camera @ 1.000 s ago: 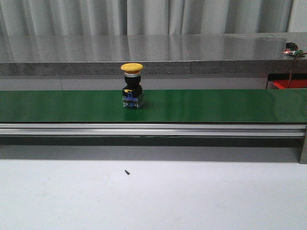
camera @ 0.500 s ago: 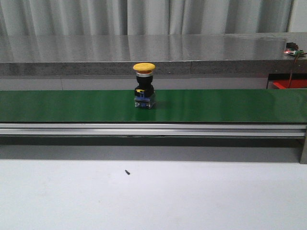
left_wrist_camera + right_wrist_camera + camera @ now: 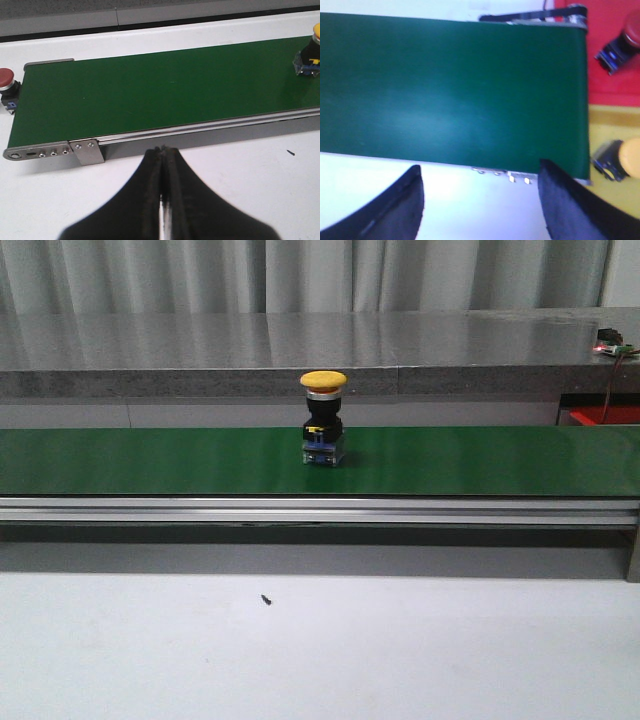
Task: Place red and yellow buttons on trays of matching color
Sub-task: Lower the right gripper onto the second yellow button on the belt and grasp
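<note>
**Left claw idle, yellow button on belt**

Left claw [image 3: 162,200] is sitting with fingers pressed together, empty. Right claw [image 3: 480,205] is hanging spread apart, empty. Yellow button [image 3: 324,418] is standing upright on the green belt [image 3: 150,460], mid-length. Beyond the belt's end, red tray [image 3: 615,85] and yellow tray [image 3: 605,125] are each carrying a button.

Yellow mushroom-head push button with black body and blue base [image 3: 323,420] stood upright on long green conveyor belt [image 3: 150,460], near belt's middle. Silver aluminium rail [image 3: 320,510] ran along belt's near edge. Small dark speck (screw, perhaps) [image 3: 266,599] lay on white tabletop [image 3: 400,650].
</note>
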Controlling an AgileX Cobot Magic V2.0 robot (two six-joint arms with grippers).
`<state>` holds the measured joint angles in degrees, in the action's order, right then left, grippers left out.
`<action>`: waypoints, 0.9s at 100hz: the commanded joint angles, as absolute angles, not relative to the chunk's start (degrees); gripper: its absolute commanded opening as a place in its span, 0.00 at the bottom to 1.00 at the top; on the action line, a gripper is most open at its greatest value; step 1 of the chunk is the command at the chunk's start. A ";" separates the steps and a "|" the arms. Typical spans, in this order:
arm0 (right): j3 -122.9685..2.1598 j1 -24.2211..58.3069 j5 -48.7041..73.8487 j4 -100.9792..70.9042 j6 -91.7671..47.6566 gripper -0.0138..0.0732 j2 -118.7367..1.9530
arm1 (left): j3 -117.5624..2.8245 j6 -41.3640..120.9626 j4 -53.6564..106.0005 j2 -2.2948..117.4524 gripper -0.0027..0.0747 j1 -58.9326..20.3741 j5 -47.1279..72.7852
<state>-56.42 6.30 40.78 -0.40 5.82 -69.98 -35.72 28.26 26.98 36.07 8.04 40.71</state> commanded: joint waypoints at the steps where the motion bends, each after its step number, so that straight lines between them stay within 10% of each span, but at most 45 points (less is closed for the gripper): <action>1: -61.04 9.08 39.51 -1.28 4.90 0.83 -69.03 | -37.37 28.11 28.84 35.99 0.01 7.59 36.98; 90: -96.31 15.37 62.95 -15.57 8.57 0.86 -95.38 | -37.37 28.11 28.84 35.99 0.01 7.59 38.21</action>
<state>-92.78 14.60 63.69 -14.33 7.74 -95.44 -35.72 28.26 26.98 36.07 8.04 41.17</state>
